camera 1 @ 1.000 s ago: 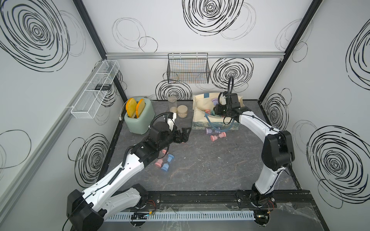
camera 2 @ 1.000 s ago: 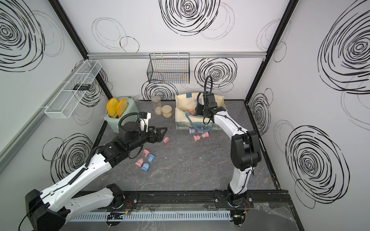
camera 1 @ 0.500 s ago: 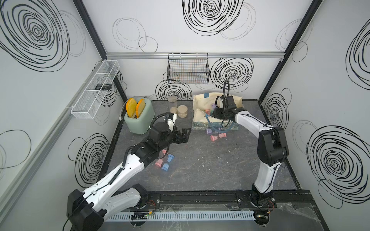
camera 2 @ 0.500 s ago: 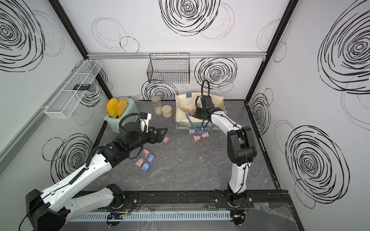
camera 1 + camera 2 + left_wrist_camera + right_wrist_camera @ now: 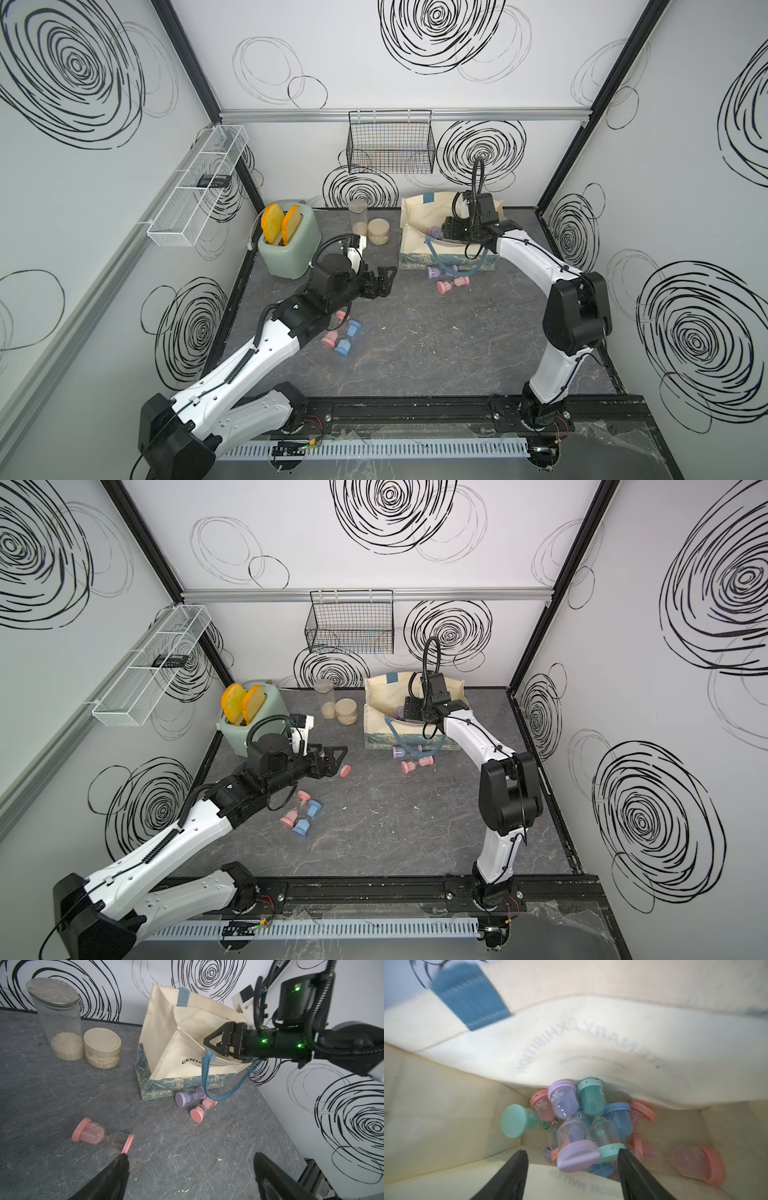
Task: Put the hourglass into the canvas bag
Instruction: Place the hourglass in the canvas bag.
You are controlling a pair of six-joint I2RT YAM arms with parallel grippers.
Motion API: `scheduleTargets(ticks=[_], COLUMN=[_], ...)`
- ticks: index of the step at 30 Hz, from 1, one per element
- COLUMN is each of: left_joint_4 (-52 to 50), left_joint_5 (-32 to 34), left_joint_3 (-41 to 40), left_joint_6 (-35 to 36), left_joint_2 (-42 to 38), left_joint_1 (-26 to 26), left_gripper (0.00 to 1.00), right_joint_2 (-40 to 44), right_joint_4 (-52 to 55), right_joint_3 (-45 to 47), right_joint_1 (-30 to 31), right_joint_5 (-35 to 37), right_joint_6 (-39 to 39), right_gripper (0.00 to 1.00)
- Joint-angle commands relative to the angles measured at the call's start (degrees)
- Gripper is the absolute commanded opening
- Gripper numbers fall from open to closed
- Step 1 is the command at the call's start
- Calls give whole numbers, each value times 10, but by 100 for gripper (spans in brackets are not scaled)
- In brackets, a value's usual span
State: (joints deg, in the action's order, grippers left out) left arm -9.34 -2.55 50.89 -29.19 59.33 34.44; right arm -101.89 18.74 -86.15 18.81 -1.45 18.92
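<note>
Our right gripper (image 5: 571, 1151) hangs inside the canvas bag (image 5: 166, 1059), jaws spread and clear of the purple hourglass (image 5: 563, 1103), which lies atop other hourglasses (image 5: 618, 1118) in the bag. Our left gripper (image 5: 190, 1155) is spread wide above the tabletop (image 5: 52, 1095), near a pink hourglass (image 5: 101, 1138).

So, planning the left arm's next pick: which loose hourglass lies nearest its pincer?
The lone pink hourglass just ahead of the left pincer; the others lie beside the canvas bag or under the arm.

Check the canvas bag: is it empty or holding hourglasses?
Holding several. The right wrist view shows a pile of hourglasses lying on the floor of the canvas bag.
</note>
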Motion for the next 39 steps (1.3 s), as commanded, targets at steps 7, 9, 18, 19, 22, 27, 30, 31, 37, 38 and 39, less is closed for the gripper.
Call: scheduleTargets(ticks=[7,9,18,19,22,27,30,31,37,38,39], left_joint_4=[16,13,34,34,40,45,56,58,72,75,78], left_joint_5=[-5,-4,-9,-9,-2,3,6,7,12,13,12], left_joint_3=[-2,-4,-32,-34,-42,-50,-57,-58,-59,-59,-59], left_joint_6=[-4,0,6,8,13,13,10,8,6,5,4], left_joint_2=[-26,-29,-54,-54,-57,-52,-50,-49,-33,-29,-27], left_joint_1=[-2,-1,27,32,51,73,79,80,90,92,92], left_gripper=[96,96,96,96,96,96,96,96,96,96,96], right_joint_2=[112,131,248,260,294,321,314,310,278,272,266], right_joint_4=[22,41,89,94,96,64,34,28,-27,-45,-57], right_joint_3=[20,32,148,160,202,281,314,320,366,377,385], right_joint_1=[5,8,49,53,71,106,118,120,135,135,135], right_joint_5=[-26,-21,65,72,92,109,111,112,132,135,138], right_joint_6=[-1,2,43,48,70,110,127,132,194,201,214], right_gripper=[81,82,86,86,87,88,89,89,91,92,92])
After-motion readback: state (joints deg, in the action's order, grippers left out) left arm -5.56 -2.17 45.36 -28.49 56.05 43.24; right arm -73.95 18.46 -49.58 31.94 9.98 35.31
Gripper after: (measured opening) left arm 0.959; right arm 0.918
